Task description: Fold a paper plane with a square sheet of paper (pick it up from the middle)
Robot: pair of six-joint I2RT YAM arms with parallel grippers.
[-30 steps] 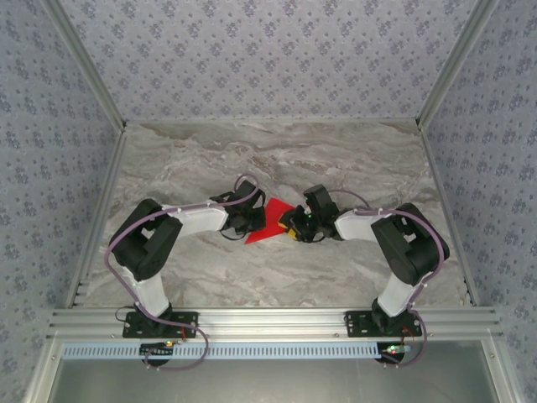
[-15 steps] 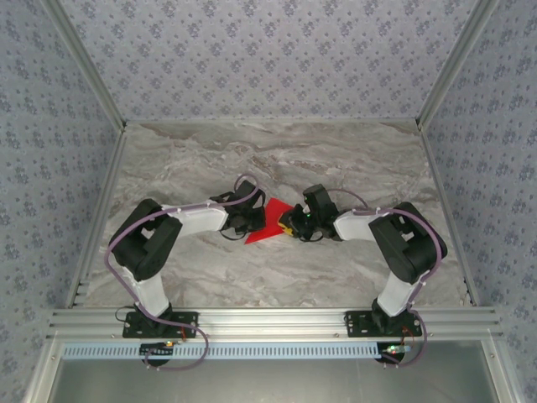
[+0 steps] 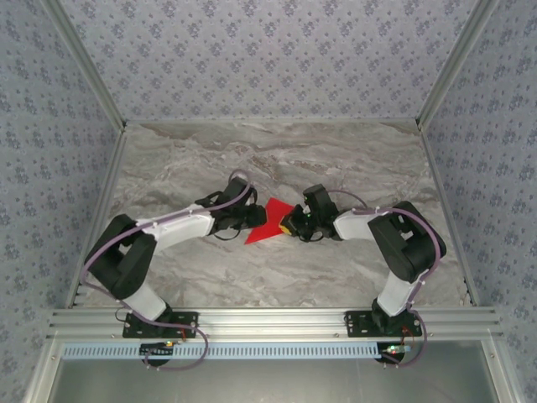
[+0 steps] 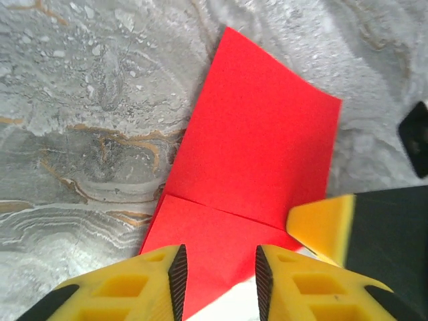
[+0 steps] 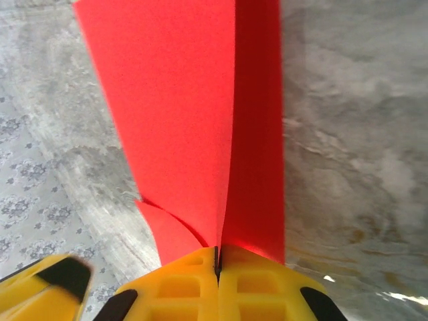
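The square sheet of paper, bright red and folded into layers with a crease across it, lies in the middle of the marble table. In the left wrist view the paper spreads out ahead of my left gripper, which is open, its pads apart over the near flap and gripping nothing. My right gripper is shut on an upright fold of the paper. From above, the left gripper and the right gripper face each other across the sheet. One yellow right fingertip touches the sheet's edge.
Aluminium frame rails run along the near edge, and patterned walls close in the back and sides. Both arms reach inward, elbows out toward the table's left and right edges.
My left gripper has opened and let go of the paper, and that arm's elbow has swung out and down to the left. My right gripper has closed on the paper's fold.
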